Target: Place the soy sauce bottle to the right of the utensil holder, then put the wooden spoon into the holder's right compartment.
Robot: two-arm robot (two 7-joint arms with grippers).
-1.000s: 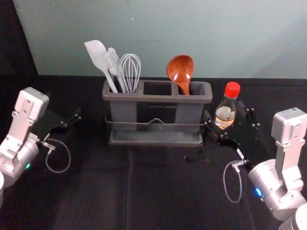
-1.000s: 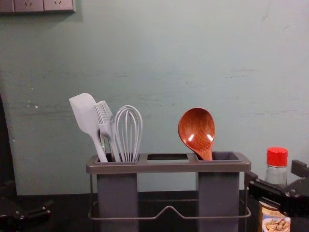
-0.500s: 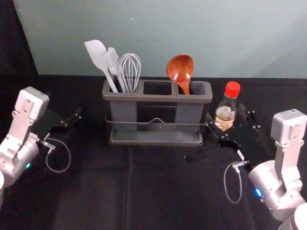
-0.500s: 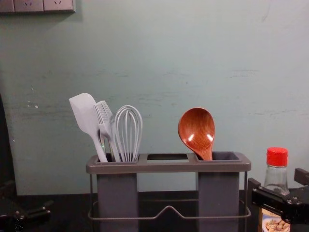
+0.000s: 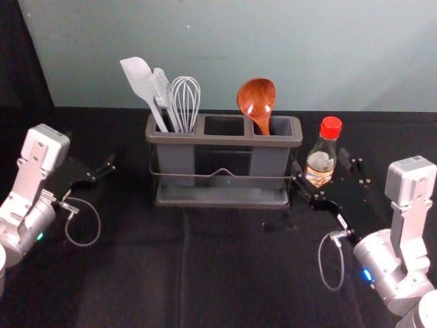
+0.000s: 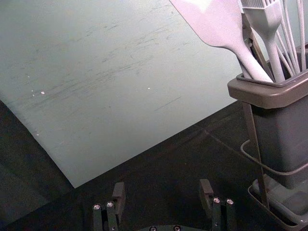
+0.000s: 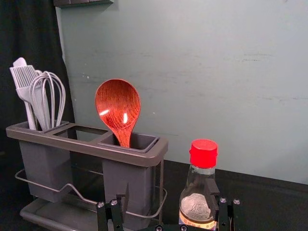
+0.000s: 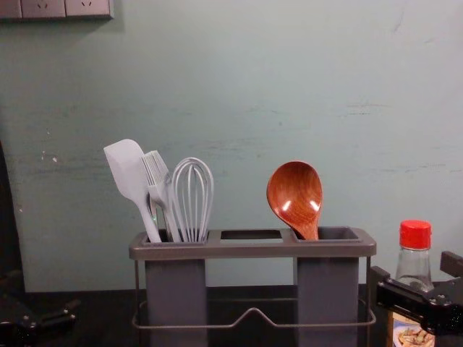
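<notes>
The right gripper (image 5: 319,160) stands wide open, gripping nothing, fingers either side of the upright soy sauce bottle (image 5: 321,161) with a gap toward the holder (image 5: 225,141), just right of whose edge it stands, the wooden spoon (image 5: 257,100) in the right compartment, the open, empty left gripper (image 5: 110,165) off the left end.

Two things stand on the dark bench (image 5: 225,273)

Black cloth with a faint crease covers the bench. The utensil holder (image 5: 270,160) stands upright between the left tool (image 5: 90,149) and right tool (image 5: 319,161); the soy sauce bottle (image 5: 330,128) stands upright close by the right tool.
</notes>
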